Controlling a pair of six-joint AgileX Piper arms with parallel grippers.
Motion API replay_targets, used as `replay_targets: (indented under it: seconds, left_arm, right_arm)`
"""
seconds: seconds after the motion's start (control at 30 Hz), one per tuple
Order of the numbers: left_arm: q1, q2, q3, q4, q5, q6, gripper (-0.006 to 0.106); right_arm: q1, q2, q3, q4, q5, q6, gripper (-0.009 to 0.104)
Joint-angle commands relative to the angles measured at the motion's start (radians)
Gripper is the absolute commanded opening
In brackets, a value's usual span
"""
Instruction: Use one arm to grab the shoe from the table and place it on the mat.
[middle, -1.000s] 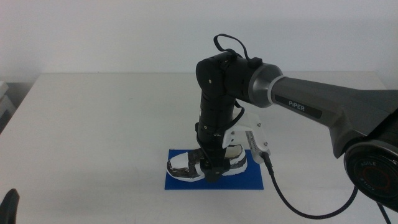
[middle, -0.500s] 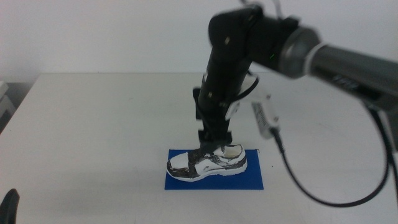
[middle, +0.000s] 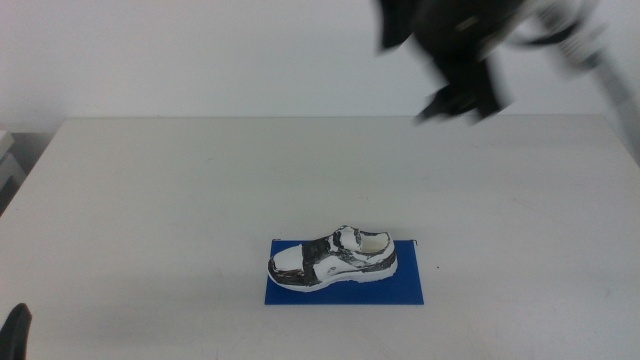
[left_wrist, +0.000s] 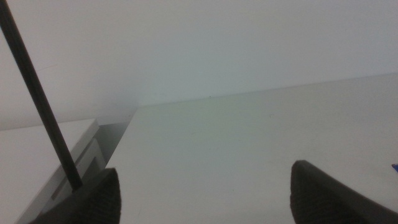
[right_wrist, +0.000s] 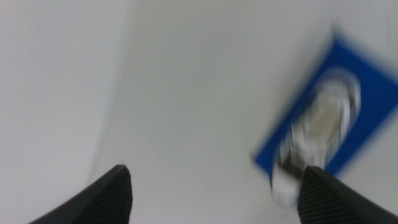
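The shoe (middle: 333, 257), white with dark patterned panels, lies on its sole on the blue mat (middle: 345, 288) near the table's front middle, toe to the left. My right gripper (middle: 460, 103) is blurred, high above the table's far right, well away from the shoe, open and empty. In the right wrist view the shoe (right_wrist: 320, 124) and mat (right_wrist: 360, 74) show blurred, far off beyond the open gripper (right_wrist: 214, 186). My left gripper (left_wrist: 205, 190) is open and empty; it shows only as a dark tip (middle: 14, 330) at the bottom left corner of the middle view.
The white table (middle: 180, 200) spreads wide around the mat. A white shelf-like unit (left_wrist: 43, 155) stands past the table's left edge, with a thin dark cable (left_wrist: 37, 99) in front of it.
The right gripper let go of the shoe and rose up and away to the far right. The shoe stays on the mat.
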Motion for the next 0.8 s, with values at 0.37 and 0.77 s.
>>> replay_targets:
  seconds: [0.37,0.77]
  left_arm:
    - [-0.005,-0.007,0.005,-0.009,-0.081,-0.006,0.094]
    - [-0.005,-0.007,0.005,-0.009,-0.081,-0.006,0.094]
  right_arm:
    - [-0.141,-0.313,0.077,-0.064,0.043,-0.660,0.092]
    - [-0.180,-0.702,0.699,-0.112,-0.429,-0.864,0.083]
